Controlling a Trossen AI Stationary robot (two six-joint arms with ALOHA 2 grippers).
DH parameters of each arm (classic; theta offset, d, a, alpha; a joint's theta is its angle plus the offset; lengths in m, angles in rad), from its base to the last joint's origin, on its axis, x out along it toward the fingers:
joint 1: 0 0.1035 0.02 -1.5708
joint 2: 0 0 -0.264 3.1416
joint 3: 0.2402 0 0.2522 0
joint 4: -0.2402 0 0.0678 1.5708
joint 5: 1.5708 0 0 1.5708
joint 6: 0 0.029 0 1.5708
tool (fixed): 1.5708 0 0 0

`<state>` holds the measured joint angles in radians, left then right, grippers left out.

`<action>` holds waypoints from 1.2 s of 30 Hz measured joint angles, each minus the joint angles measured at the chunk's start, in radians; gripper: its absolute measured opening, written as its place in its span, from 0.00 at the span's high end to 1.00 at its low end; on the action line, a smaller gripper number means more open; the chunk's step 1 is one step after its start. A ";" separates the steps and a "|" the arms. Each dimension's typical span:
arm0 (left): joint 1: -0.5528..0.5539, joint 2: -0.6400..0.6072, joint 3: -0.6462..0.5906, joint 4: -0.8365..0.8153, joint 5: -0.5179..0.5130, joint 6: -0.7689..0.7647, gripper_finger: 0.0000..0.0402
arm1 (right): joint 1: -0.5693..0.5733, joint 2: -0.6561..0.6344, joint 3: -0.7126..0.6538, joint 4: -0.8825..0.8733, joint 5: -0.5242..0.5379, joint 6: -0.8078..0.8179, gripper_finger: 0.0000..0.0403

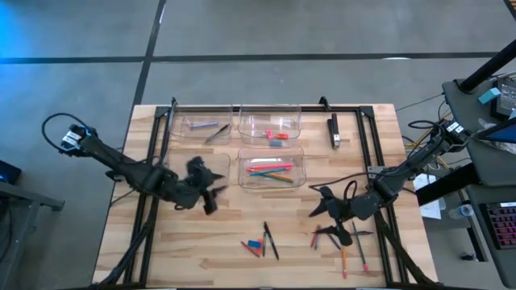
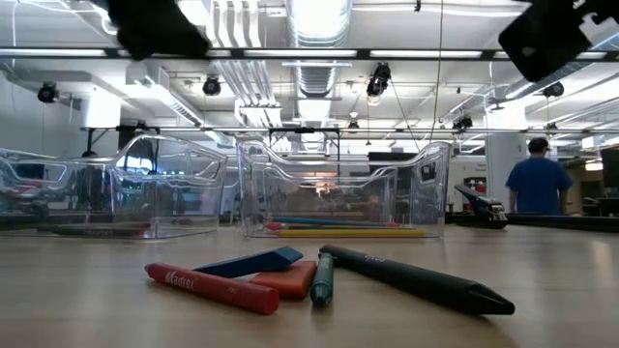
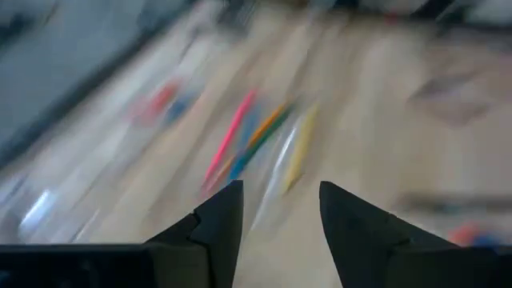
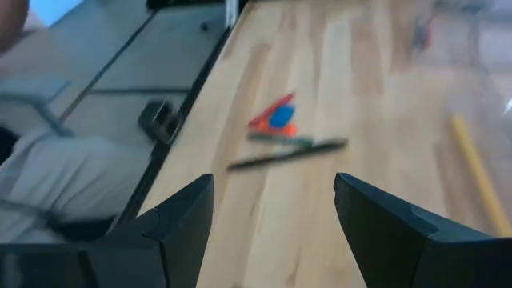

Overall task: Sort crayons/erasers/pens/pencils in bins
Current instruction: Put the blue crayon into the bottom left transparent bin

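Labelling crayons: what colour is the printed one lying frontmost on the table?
Red crayon; low view shows it best.

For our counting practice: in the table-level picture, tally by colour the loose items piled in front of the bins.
red stick: 1
blue piece: 1
orange block: 1
dark green stick: 1
black stick: 1
Total: 5

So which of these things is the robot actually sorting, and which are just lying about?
Part of the job:
- loose pile of crayons, eraser and pens
- second loose pile
- pencils already in a bin
- erasers in the bin behind

Just lying about:
- black-and-silver bar on the frame
- person in the background
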<state>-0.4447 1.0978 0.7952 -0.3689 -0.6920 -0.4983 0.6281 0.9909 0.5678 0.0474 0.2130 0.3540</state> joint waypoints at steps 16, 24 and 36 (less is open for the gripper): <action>-0.020 0.320 -0.055 1.069 0.002 0.500 0.63 | 0.027 0.128 0.048 -0.410 -0.079 0.425 0.39; -0.027 0.327 -0.058 1.068 0.009 0.479 0.63 | 0.048 0.276 0.108 -0.489 -0.150 0.594 0.39; -0.046 0.328 -0.063 1.067 0.010 0.451 0.63 | 0.095 0.457 0.176 -0.546 -0.191 0.644 0.39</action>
<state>-0.4904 1.4261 0.7322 0.6984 -0.6819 -0.0473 0.7227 1.4477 0.7434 -0.4984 0.0217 0.9978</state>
